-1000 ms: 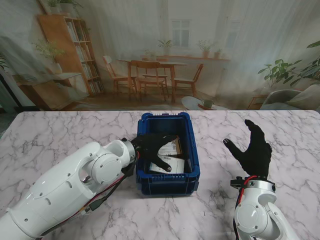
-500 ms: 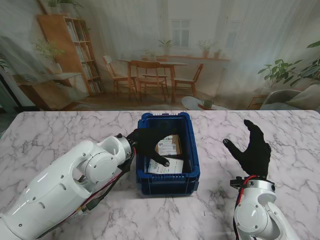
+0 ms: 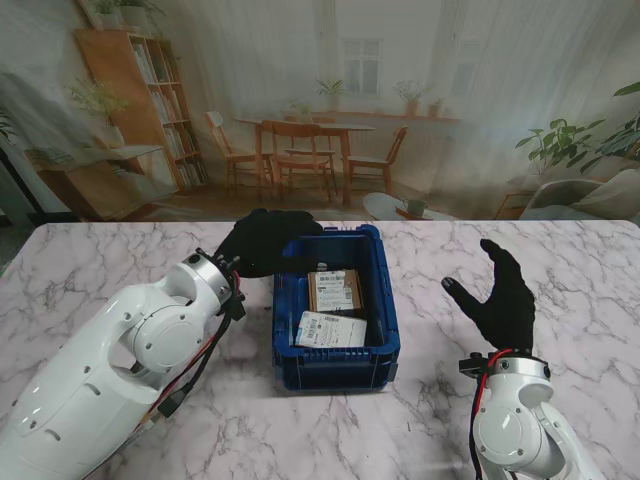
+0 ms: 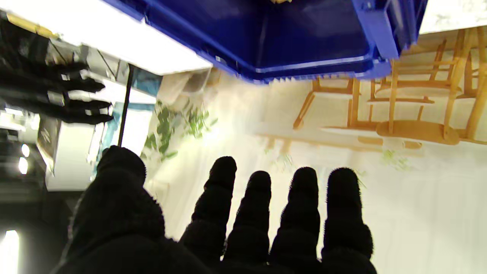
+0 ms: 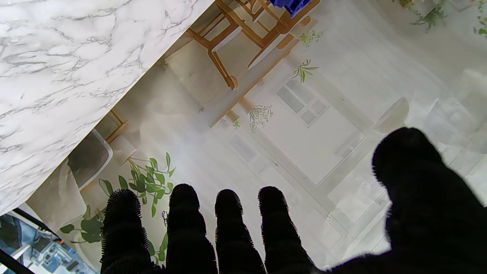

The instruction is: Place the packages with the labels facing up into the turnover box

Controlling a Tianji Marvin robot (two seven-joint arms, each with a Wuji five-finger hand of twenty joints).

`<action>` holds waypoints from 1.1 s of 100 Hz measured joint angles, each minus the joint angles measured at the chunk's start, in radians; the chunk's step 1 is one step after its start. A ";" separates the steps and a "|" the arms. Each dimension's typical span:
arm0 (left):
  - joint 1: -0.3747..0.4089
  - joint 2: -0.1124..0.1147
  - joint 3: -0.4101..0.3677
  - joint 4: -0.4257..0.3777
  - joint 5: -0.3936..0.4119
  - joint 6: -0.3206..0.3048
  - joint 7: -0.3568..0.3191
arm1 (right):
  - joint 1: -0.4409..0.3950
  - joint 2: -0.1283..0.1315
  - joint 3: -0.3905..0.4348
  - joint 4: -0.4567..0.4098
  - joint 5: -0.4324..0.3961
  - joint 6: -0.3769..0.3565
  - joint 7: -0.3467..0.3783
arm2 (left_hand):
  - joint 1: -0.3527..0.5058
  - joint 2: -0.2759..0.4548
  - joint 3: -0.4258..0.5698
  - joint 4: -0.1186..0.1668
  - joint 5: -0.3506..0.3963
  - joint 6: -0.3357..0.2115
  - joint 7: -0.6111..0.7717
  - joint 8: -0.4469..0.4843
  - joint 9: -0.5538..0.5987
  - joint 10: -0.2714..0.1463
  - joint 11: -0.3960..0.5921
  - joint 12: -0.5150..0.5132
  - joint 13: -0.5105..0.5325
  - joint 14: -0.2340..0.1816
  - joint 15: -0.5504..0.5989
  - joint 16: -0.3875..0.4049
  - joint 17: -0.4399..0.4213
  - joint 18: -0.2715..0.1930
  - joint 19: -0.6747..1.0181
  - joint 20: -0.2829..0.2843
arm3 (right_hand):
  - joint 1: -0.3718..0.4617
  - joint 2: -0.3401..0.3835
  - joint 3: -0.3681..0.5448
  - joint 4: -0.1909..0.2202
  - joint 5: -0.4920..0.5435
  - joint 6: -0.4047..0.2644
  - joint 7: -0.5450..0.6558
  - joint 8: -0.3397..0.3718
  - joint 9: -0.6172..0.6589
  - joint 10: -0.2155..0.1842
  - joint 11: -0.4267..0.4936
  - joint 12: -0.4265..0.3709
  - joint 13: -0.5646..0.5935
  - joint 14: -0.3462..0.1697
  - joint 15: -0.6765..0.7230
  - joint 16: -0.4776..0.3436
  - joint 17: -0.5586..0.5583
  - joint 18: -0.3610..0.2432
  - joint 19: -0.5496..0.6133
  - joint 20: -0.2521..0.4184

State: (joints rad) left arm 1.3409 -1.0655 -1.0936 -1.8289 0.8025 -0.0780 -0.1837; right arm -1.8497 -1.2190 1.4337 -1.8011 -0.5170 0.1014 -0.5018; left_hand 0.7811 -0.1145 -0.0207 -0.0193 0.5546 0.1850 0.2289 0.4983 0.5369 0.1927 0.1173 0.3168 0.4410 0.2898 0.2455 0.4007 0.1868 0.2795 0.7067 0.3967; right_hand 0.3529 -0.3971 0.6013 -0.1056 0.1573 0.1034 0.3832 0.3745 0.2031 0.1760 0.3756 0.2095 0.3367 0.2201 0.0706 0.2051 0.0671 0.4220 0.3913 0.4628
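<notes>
L hand (image 3: 262,241) is over the far-left corner of the blue turnover box (image 3: 385,315), palm down, fingers (image 4: 258,205) straight and a bit apart, holding nothing. In L wrist view the box rim and outer wall sit just past the fingertips; no contact visible btwn glove and box.

2 packages in the box, both w/ labels facing up:
- brown package (image 3: 335,290) w/ white label, farther of the two, just right of L hand and slightly nearer to me than it
- white package (image 3: 332,329), nearer one, lying flat at the near end of the box, edge touching or overlapping the brown one (can't tell which)

Both are inside the box walls, neither touched by a hand.

R hand (image 3: 505,298) is well to the right of the box, raised off the counter (image 3: 90,270), fingers extended and spread, thumb out toward the box side, nothing in it. R wrist view: four fingers (image 5: 228,224) side by side w/ small gaps, thumb apart, marble counter, the printed room backdrop (image 3: 420,110) and a corner of the blue box beyond them.

Box sits mid-counter between the two arms, closer to the L hand than the R.
</notes>
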 measured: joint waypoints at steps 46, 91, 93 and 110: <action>0.216 -0.034 -0.224 -0.053 -0.016 -0.139 0.289 | 0.020 0.006 -0.002 -0.013 0.023 -0.018 0.037 | 0.014 0.039 0.000 0.000 0.022 -0.001 0.023 0.067 0.037 -0.012 0.163 0.234 0.064 -0.022 0.073 0.207 0.000 0.010 0.078 0.077 | 0.002 0.033 -0.056 0.000 0.107 -0.069 0.048 0.000 0.036 -0.045 0.027 0.010 0.039 -0.008 0.000 0.000 0.027 -0.003 0.021 0.023; 0.294 -0.104 -0.220 0.148 -0.433 -0.139 0.477 | 0.068 -0.003 -0.052 0.014 0.060 -0.039 -0.002 | 0.044 0.065 0.002 0.000 -0.039 0.032 -0.010 0.078 -0.041 0.017 0.044 0.105 0.018 -0.014 0.010 0.145 -0.057 0.023 0.003 0.075 | 0.004 0.070 -0.090 0.003 0.384 -0.100 0.172 0.000 0.381 -0.076 0.109 0.069 0.272 -0.010 0.125 0.051 0.117 -0.004 0.383 0.000; 0.297 -0.106 -0.220 0.152 -0.436 -0.137 0.475 | 0.071 -0.004 -0.055 0.019 0.061 -0.041 -0.005 | 0.044 0.065 0.002 0.000 -0.039 0.032 -0.010 0.078 -0.042 0.022 0.032 0.087 0.018 -0.014 0.005 0.137 -0.060 0.023 -0.002 0.075 | 0.004 0.070 -0.090 0.003 0.390 -0.100 0.178 0.000 0.398 -0.076 0.116 0.071 0.277 -0.010 0.145 0.056 0.119 -0.004 0.411 0.000; 0.288 -0.109 -0.193 0.228 -0.320 -0.073 0.480 | 0.118 -0.014 -0.083 0.098 0.082 -0.082 -0.050 | 0.050 0.076 0.003 0.000 -0.014 0.042 0.036 0.124 -0.052 0.030 -0.017 0.010 0.006 -0.011 -0.007 0.090 -0.064 0.023 -0.021 0.074 | 0.004 0.070 -0.079 0.003 0.425 -0.101 0.184 0.000 0.421 -0.078 0.126 0.072 0.294 -0.010 0.148 0.060 0.104 -0.004 0.509 -0.085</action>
State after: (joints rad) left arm 1.6289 -1.1745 -1.2868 -1.6008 0.4825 -0.1511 0.2961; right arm -1.7312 -1.2328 1.3507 -1.7028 -0.4353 0.0193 -0.5513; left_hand 0.8315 -0.0388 -0.0178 -0.0194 0.5406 0.2273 0.2653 0.6222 0.4845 0.2227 0.1004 0.3266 0.4475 0.2786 0.2385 0.4909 0.1231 0.3025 0.6862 0.4702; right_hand 0.3568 -0.3268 0.5220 -0.1029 0.5824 0.0026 0.5676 0.3743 0.6241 0.0983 0.5020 0.2819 0.6304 0.2099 0.2188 0.2651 0.1707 0.4178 0.8999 0.3778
